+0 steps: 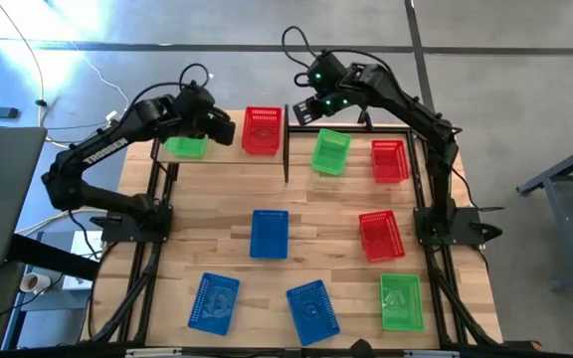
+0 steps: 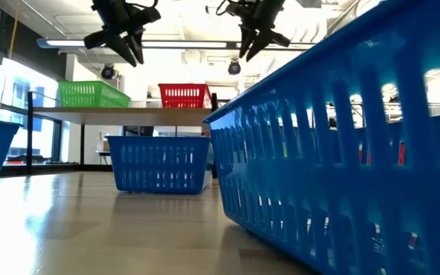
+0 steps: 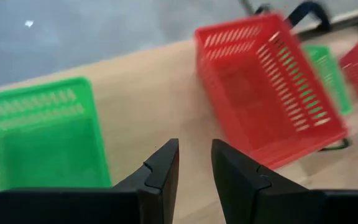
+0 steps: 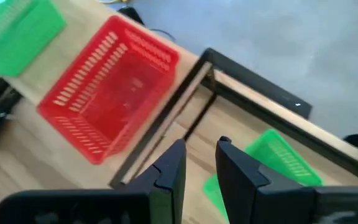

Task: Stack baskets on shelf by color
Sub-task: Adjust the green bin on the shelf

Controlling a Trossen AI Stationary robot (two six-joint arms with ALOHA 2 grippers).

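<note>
The shelf [image 1: 225, 152] stands at the table's far left. A green basket [image 1: 185, 146] and a red basket [image 1: 262, 129] rest on it by their bases, side by side and apart. My left gripper [image 1: 224, 127] hangs open and empty above the shelf, between these two baskets [image 3: 196, 155]. My right gripper [image 1: 304, 107] hovers open and empty above the shelf's right end [image 4: 201, 155], near the red basket [image 4: 107, 93]. On the table lie another green basket [image 1: 330, 151], two red ones [image 1: 389, 161] [image 1: 380, 236], three blue ones [image 1: 270, 234] [image 1: 214, 301] [image 1: 312, 310] and a third green one [image 1: 401, 301].
The shelf's black frame post [image 1: 286, 159] stands between the red basket on it and the green basket on the table. A blue basket [image 2: 342, 153] fills the low view's right side, close to the camera. Bare planks [image 1: 202, 204] lie at the table's left middle.
</note>
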